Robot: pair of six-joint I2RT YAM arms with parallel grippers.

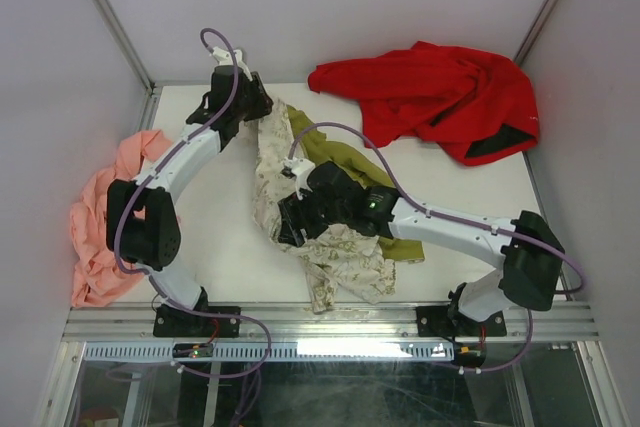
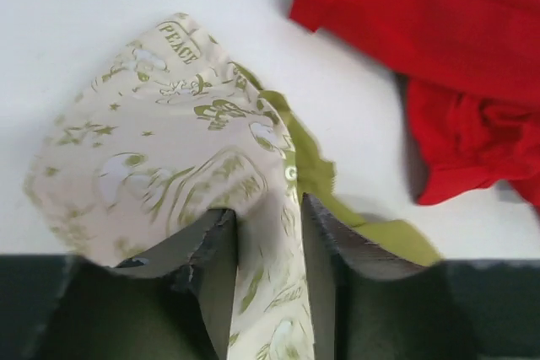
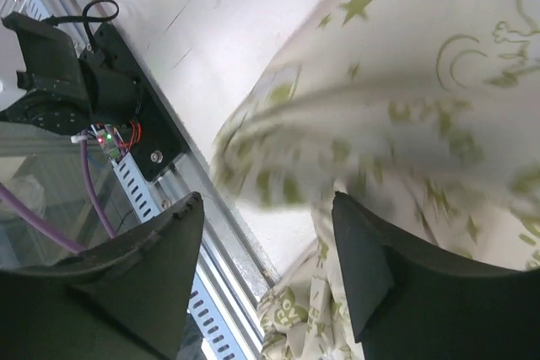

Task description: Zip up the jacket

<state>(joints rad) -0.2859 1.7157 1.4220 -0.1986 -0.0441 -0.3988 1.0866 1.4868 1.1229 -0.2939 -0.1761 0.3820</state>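
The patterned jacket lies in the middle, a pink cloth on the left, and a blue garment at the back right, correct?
No: the back-right garment is red, not blue, as the top view shows. The patterned jacket in the middle and pink cloth on the left are correct.

Overhead view looks down; both wrist views close, sharing jacket (image 1: pixel 345 257).

Cream jacket (image 1: pixel 345 252) with olive-green motifs; plain red garment (image 1: pixel 430 97).
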